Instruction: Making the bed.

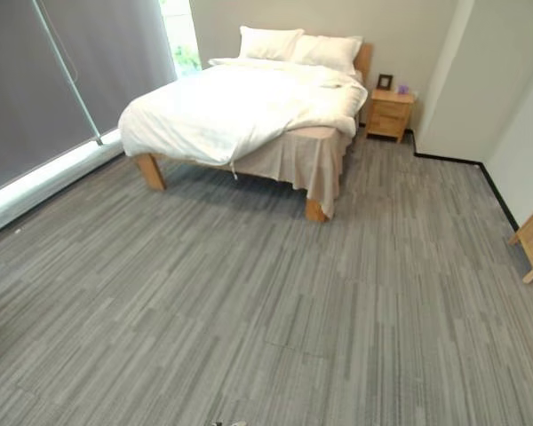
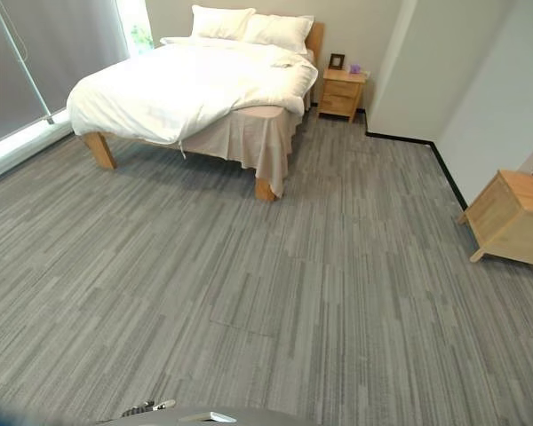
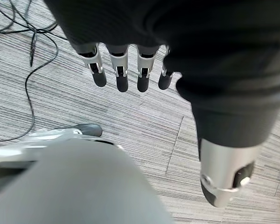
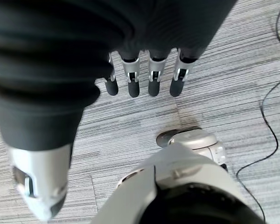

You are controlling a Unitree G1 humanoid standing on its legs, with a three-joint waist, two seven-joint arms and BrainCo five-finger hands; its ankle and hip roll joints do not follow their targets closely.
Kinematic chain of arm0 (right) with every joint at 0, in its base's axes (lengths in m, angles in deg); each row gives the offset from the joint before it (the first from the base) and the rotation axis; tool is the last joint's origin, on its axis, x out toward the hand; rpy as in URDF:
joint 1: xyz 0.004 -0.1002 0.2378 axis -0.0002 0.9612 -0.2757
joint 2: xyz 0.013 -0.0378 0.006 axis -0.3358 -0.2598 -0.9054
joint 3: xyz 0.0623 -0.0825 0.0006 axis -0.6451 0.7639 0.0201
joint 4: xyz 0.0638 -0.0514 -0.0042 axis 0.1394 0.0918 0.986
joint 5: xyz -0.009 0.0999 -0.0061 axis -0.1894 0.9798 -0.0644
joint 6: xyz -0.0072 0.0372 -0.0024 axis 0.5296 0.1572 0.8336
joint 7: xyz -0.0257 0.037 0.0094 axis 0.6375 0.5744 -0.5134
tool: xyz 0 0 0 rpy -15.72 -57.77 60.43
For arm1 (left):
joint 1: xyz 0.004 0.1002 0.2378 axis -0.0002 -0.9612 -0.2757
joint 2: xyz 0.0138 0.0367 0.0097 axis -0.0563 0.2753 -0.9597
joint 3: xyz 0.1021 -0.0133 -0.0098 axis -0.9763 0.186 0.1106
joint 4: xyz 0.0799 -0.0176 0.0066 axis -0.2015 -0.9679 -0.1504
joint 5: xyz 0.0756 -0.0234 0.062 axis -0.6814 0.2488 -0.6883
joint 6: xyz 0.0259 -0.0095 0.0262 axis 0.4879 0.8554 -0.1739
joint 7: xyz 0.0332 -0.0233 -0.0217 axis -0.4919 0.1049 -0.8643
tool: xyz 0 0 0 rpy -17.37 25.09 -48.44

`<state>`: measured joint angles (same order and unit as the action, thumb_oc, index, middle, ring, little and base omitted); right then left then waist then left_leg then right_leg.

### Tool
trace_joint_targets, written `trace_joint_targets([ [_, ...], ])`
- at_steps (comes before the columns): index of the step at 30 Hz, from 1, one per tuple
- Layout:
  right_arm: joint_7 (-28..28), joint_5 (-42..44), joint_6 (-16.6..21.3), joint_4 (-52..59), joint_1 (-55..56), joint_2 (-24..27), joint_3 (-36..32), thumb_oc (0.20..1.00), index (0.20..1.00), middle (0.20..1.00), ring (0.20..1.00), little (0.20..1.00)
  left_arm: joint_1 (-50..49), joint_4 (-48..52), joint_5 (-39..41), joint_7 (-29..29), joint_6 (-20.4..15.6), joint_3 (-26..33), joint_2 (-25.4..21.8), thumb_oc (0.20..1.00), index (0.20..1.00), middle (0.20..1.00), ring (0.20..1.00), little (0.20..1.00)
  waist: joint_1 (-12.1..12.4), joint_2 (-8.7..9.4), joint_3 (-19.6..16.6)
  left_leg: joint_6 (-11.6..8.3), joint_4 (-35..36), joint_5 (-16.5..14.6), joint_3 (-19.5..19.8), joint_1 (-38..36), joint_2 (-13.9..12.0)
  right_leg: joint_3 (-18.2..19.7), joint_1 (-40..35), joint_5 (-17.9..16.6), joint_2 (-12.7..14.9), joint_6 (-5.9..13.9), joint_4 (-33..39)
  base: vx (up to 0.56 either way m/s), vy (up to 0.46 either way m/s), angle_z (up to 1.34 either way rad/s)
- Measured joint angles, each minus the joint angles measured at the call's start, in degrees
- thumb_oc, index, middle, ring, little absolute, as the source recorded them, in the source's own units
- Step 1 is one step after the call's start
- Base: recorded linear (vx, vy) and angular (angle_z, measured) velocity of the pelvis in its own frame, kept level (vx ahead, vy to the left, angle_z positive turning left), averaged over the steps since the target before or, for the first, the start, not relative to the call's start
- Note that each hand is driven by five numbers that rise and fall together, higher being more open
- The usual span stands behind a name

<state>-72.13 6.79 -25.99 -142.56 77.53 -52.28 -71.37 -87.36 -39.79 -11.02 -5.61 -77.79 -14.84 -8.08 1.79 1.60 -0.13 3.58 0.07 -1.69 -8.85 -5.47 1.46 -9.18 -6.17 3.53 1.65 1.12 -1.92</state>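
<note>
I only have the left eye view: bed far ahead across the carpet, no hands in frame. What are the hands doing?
Observer: The left hand hangs over the grey carpet, fingers straight, holding nothing.
Operator: And the right one?
Observer: The right hand is the same: straight fingers over the carpet, empty.
Operator: At my right edge I see only a sliver of something wooden. What is it?
Observer: In the right eye view it is a low wooden cabinet on slanted legs, standing on the carpet well apart from the bed.
</note>
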Motion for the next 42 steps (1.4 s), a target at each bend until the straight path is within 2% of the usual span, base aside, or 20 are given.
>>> trace_joint_targets([
  [6, 0.1, -0.1, -0.6, 0.0, -0.9, 1.3, -0.3, 1.000, 1.000, 1.000, 1.000, 1.000, 1.1, 0.9, -1.9, -0.3, 0.0, -0.5, 0.3, 1.000, 1.000, 1.000, 1.000, 1.000, 0.0, -0.07, -0.1, -0.06, 0.3, 0.0, -0.4, -0.3, -0.3, 0.5, 0.0, 0.1, -0.2, 0.22, 0.0, 0.00, 0.005, -0.04],
  [9, 0.4, -0.1, -0.4, 2.8, -2.8, 2.2, 1.0, 1.000, 1.000, 1.000, 1.000, 1.000, 3.8, 2.9, 1.8, -0.9, 0.0, -0.9, 0.6, 1.000, 1.000, 1.000, 1.000, 1.000, -0.1, -0.12, -0.4, -0.19, 0.4, 0.2, -0.6, -0.6, -0.3, 0.9, 0.0, 0.1, -0.4, 0.22, -0.1, -0.03, 0.011, -0.06],
  [15, 0.7, -2.6, 0.4, 17.0, -7.1, 5.7, 5.9, 1.000, 1.000, 1.000, 1.000, 1.000, 10.8, 18.9, 2.9, -2.5, -0.8, -7.3, -2.7, 1.000, 1.000, 1.000, 1.000, 1.000, -0.2, 0.09, -0.3, -0.14, 0.7, 0.5, -1.6, -0.8, -0.5, 1.7, 0.2, -0.5, -0.5, 0.32, 0.0, -0.04, 0.007, -0.08],
  [16, 1.4, -4.5, -0.3, 28.8, -5.9, 7.6, 7.8, 1.000, 1.000, 1.000, 1.000, 1.000, 10.2, 28.9, 2.8, -3.0, -0.6, -9.8, -5.4, 1.000, 1.000, 1.000, 1.000, 1.000, -0.6, -0.07, 0.3, -0.02, 0.9, 0.6, -1.6, -0.7, -0.5, 1.9, 0.4, -0.8, -0.6, 0.18, 0.0, -0.04, 0.013, -0.02],
  [17, 1.5, -4.7, -0.1, 37.0, -4.9, 8.7, 8.2, 1.000, 1.000, 1.000, 1.000, 1.000, 9.6, 35.0, 2.8, -3.2, -0.8, -9.5, -6.7, 1.000, 1.000, 1.000, 1.000, 1.000, -0.9, -0.15, 0.6, 0.15, 1.2, 1.0, -1.6, -0.8, -0.4, 1.8, 0.2, -1.3, -0.6, 0.19, 0.3, 0.00, 0.000, 0.00],
  [18, 1.9, -6.3, -0.1, 45.7, -2.9, 9.7, 7.9, 1.000, 1.000, 1.000, 1.000, 1.000, 7.6, 40.9, 3.0, -3.8, -1.0, -7.5, -7.0, 1.000, 1.000, 1.000, 1.000, 1.000, -1.2, -0.34, 0.7, 0.11, 1.9, 1.2, -1.6, -0.9, -0.4, 1.8, 0.1, -1.7, -0.6, 0.42, 1.1, -0.01, 0.013, 0.03],
  [19, 1.8, -6.8, 2.2, 53.6, -0.6, 10.3, 7.2, 1.000, 1.000, 1.000, 1.000, 1.000, 5.4, 46.9, 3.0, -4.4, -2.2, -4.5, -6.5, 1.000, 1.000, 1.000, 1.000, 1.000, -1.5, -0.51, 0.8, 0.09, 2.7, 1.6, -1.6, -1.2, -0.3, 1.8, -0.3, -2.1, -0.6, 0.45, 1.9, 0.00, 0.000, 0.00],
  [20, 1.7, -7.1, 3.4, 52.8, -1.6, 9.7, 6.6, 1.000, 1.000, 1.000, 1.000, 1.000, 5.9, 46.7, 3.0, -4.5, -2.8, -4.1, -6.4, 1.000, 1.000, 1.000, 1.000, 1.000, -1.5, -0.42, 0.8, 0.07, 2.8, 1.7, -1.6, -1.7, -0.2, 1.8, -0.9, -2.2, -0.7, 0.47, 2.3, 0.00, 0.000, 0.00],
  [26, 4.3, -8.8, 2.9, 44.7, -2.0, 8.2, 4.7, 1.000, 1.000, 1.000, 1.000, 1.000, 2.3, 39.0, 5.5, -6.6, -1.0, -3.3, -4.3, 1.000, 1.000, 1.000, 1.000, 1.000, -1.4, -0.70, 1.7, -0.02, 3.8, 1.7, -1.6, -1.8, 0.0, 1.8, -1.3, -2.7, -0.6, 0.66, 4.1, 0.00, 0.000, 0.00],
  [33, 5.2, -8.7, 3.2, 51.3, 6.5, 7.2, 2.5, 1.000, 1.000, 1.000, 1.000, 1.000, -5.2, 44.7, 7.5, -6.8, -0.9, 0.1, -4.0, 1.000, 1.000, 1.000, 1.000, 1.000, -1.6, -1.49, 2.8, -0.02, 4.8, 1.8, -1.5, -2.1, 0.2, 1.8, -2.3, -3.5, -0.7, 0.82, 6.1, 0.03, 0.016, 0.00],
  [38, 5.2, -8.2, 4.0, 54.2, 5.1, 7.3, 1.5, 1.000, 1.000, 1.000, 1.000, 1.000, -5.8, 51.5, 7.7, -7.7, -1.3, 1.9, -4.3, 1.000, 1.000, 1.000, 1.000, 1.000, -1.5, -1.57, 3.8, -0.02, 4.9, 1.8, -1.6, -1.7, 0.3, 2.0, -1.9, -3.5, -0.6, 1.00, 6.6, 0.03, 0.032, -0.01],
  [42, 5.2, -6.1, 4.1, 54.2, 1.9, 7.3, 2.4, 1.000, 1.000, 1.000, 1.000, 1.000, -3.6, 52.5, 7.7, -8.3, -1.6, 1.9, -4.5, 1.000, 1.000, 1.000, 1.000, 1.000, -1.4, -1.69, 4.2, 0.01, 5.2, 1.8, -1.6, -1.5, 0.5, 2.1, -1.6, -3.7, -0.5, 0.98, 6.5, 0.04, 0.093, -0.02],
])
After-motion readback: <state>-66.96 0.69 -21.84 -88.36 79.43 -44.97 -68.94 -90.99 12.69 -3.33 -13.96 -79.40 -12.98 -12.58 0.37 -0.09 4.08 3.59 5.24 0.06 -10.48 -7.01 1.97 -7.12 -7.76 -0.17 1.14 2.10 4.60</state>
